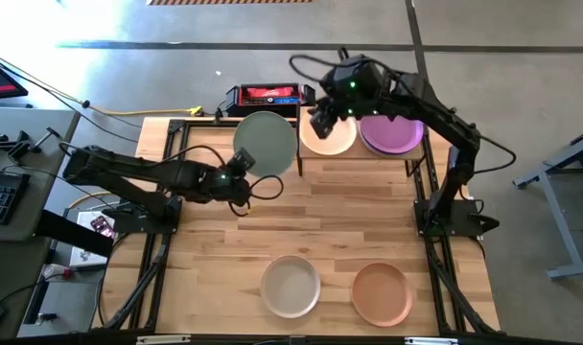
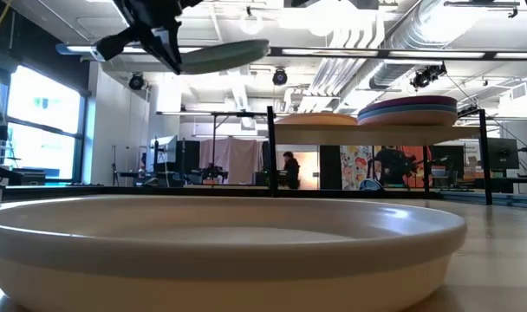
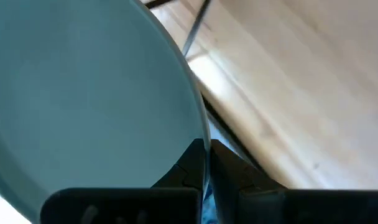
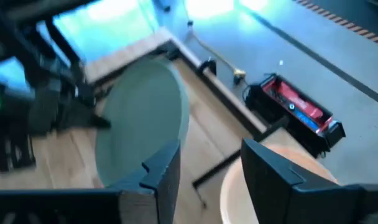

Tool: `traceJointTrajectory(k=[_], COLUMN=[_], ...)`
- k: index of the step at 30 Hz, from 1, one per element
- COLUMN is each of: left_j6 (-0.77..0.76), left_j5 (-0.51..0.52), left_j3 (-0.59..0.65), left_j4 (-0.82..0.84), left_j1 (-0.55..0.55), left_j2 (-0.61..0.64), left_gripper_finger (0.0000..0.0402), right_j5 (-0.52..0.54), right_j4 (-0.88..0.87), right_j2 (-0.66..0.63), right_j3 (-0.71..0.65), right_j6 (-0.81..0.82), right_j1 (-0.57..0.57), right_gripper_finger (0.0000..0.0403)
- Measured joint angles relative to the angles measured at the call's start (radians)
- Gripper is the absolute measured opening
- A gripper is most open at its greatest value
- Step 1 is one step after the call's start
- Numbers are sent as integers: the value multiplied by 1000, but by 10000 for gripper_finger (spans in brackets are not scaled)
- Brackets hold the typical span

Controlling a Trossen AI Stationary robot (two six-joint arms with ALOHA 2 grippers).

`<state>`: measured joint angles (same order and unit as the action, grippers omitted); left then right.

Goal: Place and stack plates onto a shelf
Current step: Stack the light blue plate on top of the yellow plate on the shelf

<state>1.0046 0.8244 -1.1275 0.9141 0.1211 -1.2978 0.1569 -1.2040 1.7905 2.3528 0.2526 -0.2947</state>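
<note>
Two plates, off-white (image 1: 291, 286) and peach (image 1: 382, 293), wait on desk (image 1: 368, 211), well apart from shelf (image 1: 421, 144); stacks there started. Left fingers (image 1: 244, 182) pinch pale teal plate (image 1: 265, 144) beside shelf. Right fingers (image 1: 320, 120) part open over shelf.

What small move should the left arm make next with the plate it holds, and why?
Probably carry the pale teal plate sideways over the shelf. The left tool pinches its rim and it hangs beside the peach plate, while the open right tool hovers above that plate.
</note>
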Motion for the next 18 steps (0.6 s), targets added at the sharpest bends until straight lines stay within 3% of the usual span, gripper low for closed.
traceJointTrajectory(k=[7, 18], left_j6=[181, 212], left_j5=[56, 63], left_j3=[0, 0], left_j4=[1, 0], left_j1=[-40, -65], left_j2=[0, 0], left_gripper_finger=[1, 1], right_j5=[0, -8], right_j4=[7, -10], right_j2=[23, 126], right_j3=[0, 0], right_j6=[37, 35], right_j1=[-42, -31], right_gripper_finger=[156, 156])
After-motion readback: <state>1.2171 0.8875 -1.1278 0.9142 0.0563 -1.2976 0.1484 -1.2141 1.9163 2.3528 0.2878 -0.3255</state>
